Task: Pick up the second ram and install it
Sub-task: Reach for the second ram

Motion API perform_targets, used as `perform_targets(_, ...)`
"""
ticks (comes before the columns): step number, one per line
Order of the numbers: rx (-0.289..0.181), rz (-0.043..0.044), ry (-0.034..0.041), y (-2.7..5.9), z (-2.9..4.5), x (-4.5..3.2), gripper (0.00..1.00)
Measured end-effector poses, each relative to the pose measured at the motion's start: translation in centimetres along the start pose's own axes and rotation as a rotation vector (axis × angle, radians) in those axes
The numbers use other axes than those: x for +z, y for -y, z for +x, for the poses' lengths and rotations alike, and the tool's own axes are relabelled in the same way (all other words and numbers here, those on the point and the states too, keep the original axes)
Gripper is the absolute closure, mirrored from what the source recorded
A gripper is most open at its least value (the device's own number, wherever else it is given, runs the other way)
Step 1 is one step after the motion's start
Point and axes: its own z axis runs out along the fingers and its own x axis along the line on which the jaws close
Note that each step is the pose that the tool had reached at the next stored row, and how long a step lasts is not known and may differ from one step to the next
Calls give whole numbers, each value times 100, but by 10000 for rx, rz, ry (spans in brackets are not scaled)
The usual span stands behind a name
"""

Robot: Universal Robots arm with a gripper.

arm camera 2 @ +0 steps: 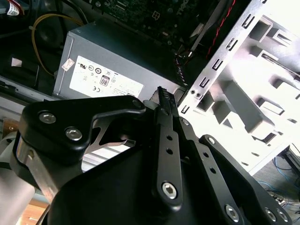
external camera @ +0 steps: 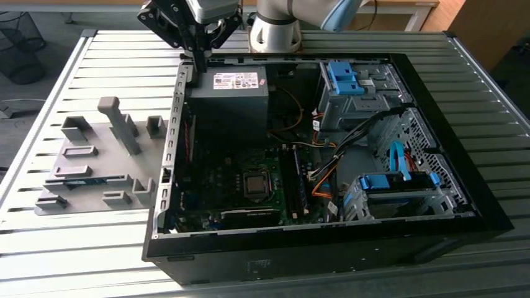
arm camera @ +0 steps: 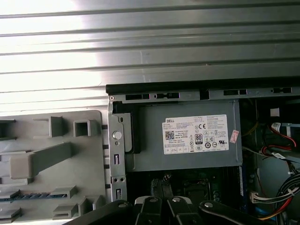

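**A:** Exterior view first. Where is the claw?

**B:** The gripper (external camera: 200,67) hangs over the far corner of the open computer case (external camera: 290,257), on the exterior view's left. Its tips are just above the power supply (external camera: 228,102). The fingers are clenched together on nothing.

**A:** And the second ram?

**B:** The second ram (external camera: 83,181) stands on edge in a slot of the grey holder tray (external camera: 108,164). The tray lies on the slatted table (external camera: 83,248), to the exterior view's left of the case. The stick sits toward the tray's near end, well apart from the gripper.

**A:** The second wrist view?

**B:** The pressed-together fingertips (arm camera 2: 163,101) point at the edge of the power supply (arm camera 2: 93,56), beside the case's perforated side wall (arm camera 2: 225,61).

**A:** The first wrist view?

**B:** The power supply's pale label (arm camera: 197,135) faces the camera. The tray (arm camera: 51,173) lies just beside the case, and the ram (arm camera: 21,197) shows as a thin strip in its slot.
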Motion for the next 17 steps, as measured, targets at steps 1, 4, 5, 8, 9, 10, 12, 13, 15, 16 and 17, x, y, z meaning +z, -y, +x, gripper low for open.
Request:
perform_targets(1, 0, 0, 0, 0, 1, 0, 89)
perform_targets(4, 1, 0, 0, 1, 7, 0, 89)
perform_targets(5, 0, 0, 0, 1, 9, 0, 89)
perform_targets(8, 0, 0, 0, 1, 15, 0, 89)
perform_targets(9, 0, 0, 0, 1, 17, 0, 89)
perform_targets(10, 0, -1, 0, 1, 19, 0, 89)
perform_targets(12, 0, 0, 0, 2, 24, -1, 89)
perform_targets(13, 0, 0, 0, 2, 26, -1, 89)
perform_targets(15, 0, 0, 1, 2, 29, 0, 89)
perform_targets(16, 0, 0, 0, 2, 31, -1, 89)
perform_targets(17, 0, 0, 0, 2, 33, 0, 89)
